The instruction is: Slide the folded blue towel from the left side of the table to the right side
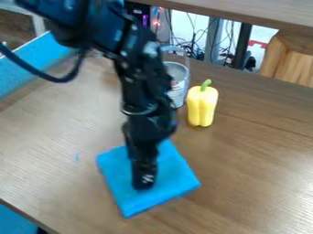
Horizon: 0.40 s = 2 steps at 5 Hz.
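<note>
Wood-grain tabletop (256,151), cable clutter behind.
Wooden board (256,11) along top edge; cables (194,43), dark post (242,45) below. Purple light (145,20) near top center. Blue panel (19,63) left. Soft sheen lower right.

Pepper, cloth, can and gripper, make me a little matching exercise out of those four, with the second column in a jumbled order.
Column one:
1. Pepper
2. Cloth
3. Can
4. Gripper

Column two:
A. Black, hanging down at the cloth
B. Metallic grey, beside the pepper
C. Yellow and green, upright
D. Blue, lying flat

Right pairs: 1-C, 2-D, 3-B, 4-A.
</note>
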{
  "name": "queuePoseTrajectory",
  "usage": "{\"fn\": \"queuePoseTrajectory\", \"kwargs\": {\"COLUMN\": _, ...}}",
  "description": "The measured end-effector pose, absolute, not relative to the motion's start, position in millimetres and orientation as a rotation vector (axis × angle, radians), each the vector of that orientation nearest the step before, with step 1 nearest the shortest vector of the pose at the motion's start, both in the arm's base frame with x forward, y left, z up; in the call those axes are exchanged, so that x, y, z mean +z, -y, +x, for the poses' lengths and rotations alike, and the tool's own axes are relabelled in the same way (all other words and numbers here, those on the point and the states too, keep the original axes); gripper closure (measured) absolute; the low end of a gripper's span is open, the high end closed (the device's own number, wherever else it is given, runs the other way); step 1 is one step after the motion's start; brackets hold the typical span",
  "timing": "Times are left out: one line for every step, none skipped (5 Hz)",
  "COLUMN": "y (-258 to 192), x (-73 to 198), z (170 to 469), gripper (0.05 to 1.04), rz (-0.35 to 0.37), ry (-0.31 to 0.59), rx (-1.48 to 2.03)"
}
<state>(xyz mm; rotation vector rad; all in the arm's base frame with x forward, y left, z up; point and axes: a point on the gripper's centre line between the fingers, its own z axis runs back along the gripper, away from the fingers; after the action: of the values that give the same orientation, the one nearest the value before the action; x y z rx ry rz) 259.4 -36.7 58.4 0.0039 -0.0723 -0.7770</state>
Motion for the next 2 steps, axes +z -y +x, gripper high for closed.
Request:
{"fn": "queuePoseTrajectory", "kwargs": {"y": 63, "x": 52, "z": 269, "gripper": 0.079, "rz": -0.015, "ry": 0.068, "rx": -0.823}}
{"fn": "queuePoseTrajectory", "kwargs": {"y": 90, "x": 50, "z": 289, "gripper": 0.079, "rz": -0.029, "ry": 0.082, "rx": -0.862}}
